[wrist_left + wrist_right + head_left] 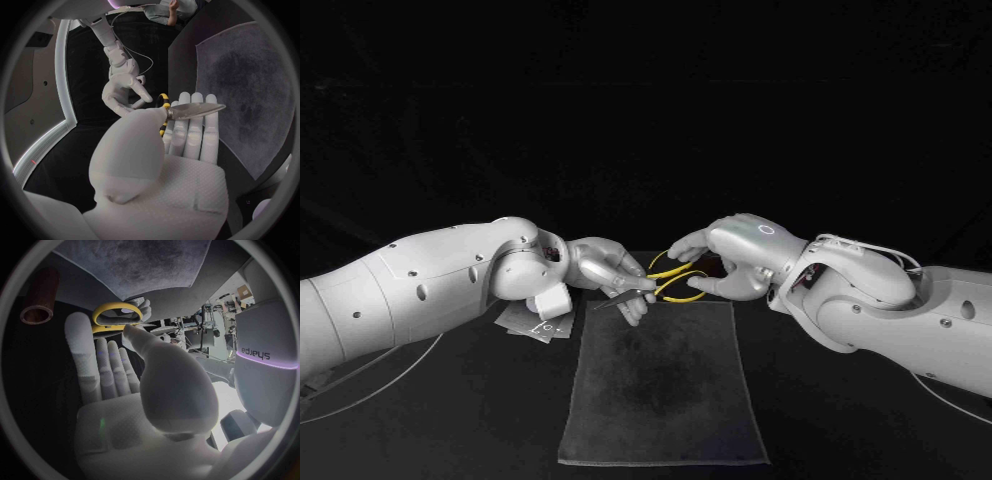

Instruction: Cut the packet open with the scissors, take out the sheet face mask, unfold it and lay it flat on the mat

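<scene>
Scissors (195,110) blade-first in left hand (610,272) grasp, loops against right hand (726,262) (hold unclear)

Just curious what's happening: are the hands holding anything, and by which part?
Scissors: the left hand pinches the blades; the right hand touches a yellow handle, grip unclear.

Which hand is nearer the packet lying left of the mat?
Left. The left hand is just beyond the packet, which lies by its wrist; the right hand is across the mat's far end.
</scene>
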Controlling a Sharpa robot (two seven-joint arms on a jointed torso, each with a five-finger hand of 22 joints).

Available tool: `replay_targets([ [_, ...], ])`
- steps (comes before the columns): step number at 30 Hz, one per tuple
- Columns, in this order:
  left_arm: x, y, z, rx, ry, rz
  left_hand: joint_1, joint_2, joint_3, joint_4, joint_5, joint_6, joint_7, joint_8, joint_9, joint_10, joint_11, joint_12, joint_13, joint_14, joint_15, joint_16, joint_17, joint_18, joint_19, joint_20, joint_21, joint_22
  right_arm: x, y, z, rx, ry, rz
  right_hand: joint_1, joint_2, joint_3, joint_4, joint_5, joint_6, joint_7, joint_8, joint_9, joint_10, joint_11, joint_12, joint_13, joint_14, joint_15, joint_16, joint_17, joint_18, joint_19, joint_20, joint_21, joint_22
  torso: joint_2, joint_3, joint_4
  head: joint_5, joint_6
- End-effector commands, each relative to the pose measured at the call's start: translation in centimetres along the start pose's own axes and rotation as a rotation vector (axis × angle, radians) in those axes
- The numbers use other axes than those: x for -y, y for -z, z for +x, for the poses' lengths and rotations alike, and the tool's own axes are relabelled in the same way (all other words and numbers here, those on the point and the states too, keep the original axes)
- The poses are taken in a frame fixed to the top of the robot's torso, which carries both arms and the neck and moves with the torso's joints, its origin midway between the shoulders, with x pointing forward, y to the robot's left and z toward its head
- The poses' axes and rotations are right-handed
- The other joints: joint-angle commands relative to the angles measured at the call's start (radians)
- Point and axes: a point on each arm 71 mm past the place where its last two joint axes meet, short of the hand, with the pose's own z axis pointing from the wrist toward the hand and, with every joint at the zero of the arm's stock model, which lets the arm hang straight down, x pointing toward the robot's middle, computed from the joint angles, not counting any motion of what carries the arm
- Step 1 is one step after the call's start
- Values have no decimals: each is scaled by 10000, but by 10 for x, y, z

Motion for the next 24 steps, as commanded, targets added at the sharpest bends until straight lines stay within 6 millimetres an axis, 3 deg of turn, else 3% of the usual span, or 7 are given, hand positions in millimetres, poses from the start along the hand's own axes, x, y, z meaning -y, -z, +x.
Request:
replay_targets([
  [1, 3, 0, 2, -119, 80, 185, 95, -12, 546, -500, 34, 11, -47, 64, 1146, 95, -43, 37, 18, 54, -29, 58, 25, 112, 56, -21, 66, 15, -2, -3, 0, -7, -26, -150, 58, -55, 59, 0, -44, -24, 75, -78, -18, -90, -22, -26, -7, -70, 8, -18, -30, -49, 63, -4, 34, -10, 9, 9, 2, 28, -38],
  [8, 4, -2, 3, -188, 200, 241, 83, -22, 565, -505, 34, 14, -46, 71, 1158, 102, -44, 40, 21, 58, -30, 61, 31, 112, 56, -24, 75, 19, -4, -14, 7, -694, 167, -122, -4, -104, 139, -52, -177, -196, 60, -259, -114, -425, -39, -38, -12, -345, 21, -35, -262, -17, -20, -20, 27, -44, -10, -6, 6, 49, -129],
  [10, 4, -2, 4, -201, 274, 255, 77, -34, 586, -516, 35, 15, -47, 76, 1170, 107, -46, 42, 23, 62, -33, 64, 37, 112, 56, -27, 84, 23, -4, -17, 9, -879, 247, -116, -22, -111, 127, -48, -177, -201, 52, -268, -119, -441, -46, -35, -10, -365, 16, -34, -278, -15, -22, -23, 29, -45, -9, -8, 2, 94, -122],
  [24, 5, -1, 5, -291, 430, 315, 71, -50, 612, -532, 35, 14, -47, 82, 1182, 110, -48, 43, 25, 65, -35, 66, 44, 112, 56, -31, 94, 29, 7, -25, 22, -1881, 744, 312, -212, -86, -5, 52, -170, -81, 58, -258, -127, -321, -40, 23, 16, -271, 1, 42, -376, -5, -40, -36, 27, -59, -12, -18, 5, 57, -147],
])
